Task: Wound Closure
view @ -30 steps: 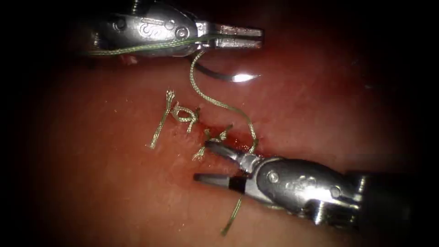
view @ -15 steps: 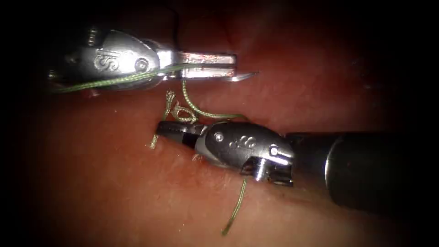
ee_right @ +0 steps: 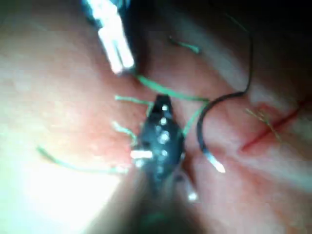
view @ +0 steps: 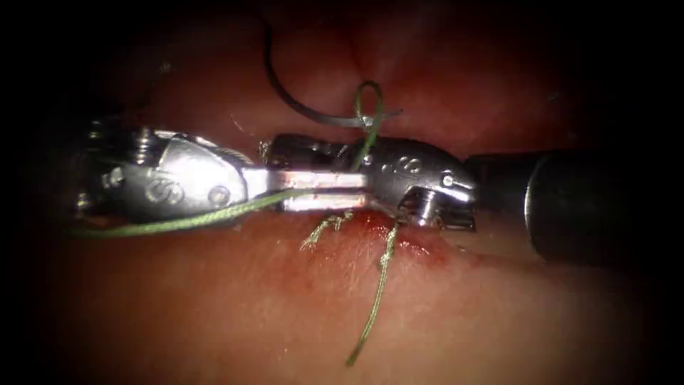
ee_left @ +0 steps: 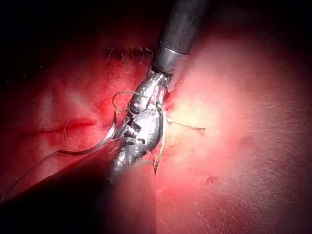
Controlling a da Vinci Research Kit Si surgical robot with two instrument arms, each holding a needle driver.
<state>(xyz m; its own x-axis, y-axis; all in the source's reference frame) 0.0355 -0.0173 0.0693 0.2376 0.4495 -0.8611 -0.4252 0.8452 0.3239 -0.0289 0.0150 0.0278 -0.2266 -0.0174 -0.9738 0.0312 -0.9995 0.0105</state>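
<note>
My left tool (view: 363, 191) reaches in from the left, jaws shut on the green thread (view: 214, 214), which trails off to the left. The right tool (view: 276, 151) lies just behind it, pointing left, over the cut (view: 417, 246) in the tissue (view: 214, 306). The thread crosses the right tool's neck and curls into a small loop (view: 368, 96) beside the needle. The curved needle (view: 306, 113) lies free on the tissue beyond both tools, held by neither. In the right wrist view the needle (ee_right: 204, 122) lies beside my right tool (ee_right: 161, 136).
A long cut thread tail (view: 374, 299) runs toward the front from the wet red cut. A short frayed tail (view: 324, 229) lies left of it. Earlier stitches (ee_left: 126, 53) sit in a row further along the tissue.
The left tool came down toward the cut, still holding the thread. The right tool moved up and left until it lay behind the left jaws. The needle has stayed about where it was.
</note>
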